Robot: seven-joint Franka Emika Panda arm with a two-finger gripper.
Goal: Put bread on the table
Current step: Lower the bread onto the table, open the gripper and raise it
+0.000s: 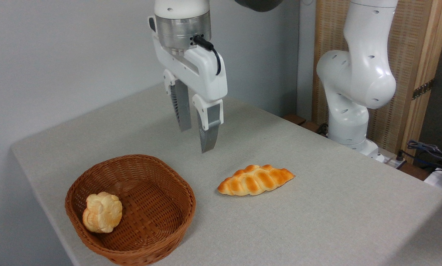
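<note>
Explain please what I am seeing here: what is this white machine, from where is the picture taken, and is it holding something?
It is a robot arm, photographed by one fixed camera looking down across the table. Its gripper has two grey fingers, now open and holding nothing. A braided bread lies flat on the table, to the right of a wicker basket. Inside the basket sits a small pale bun.
</note>
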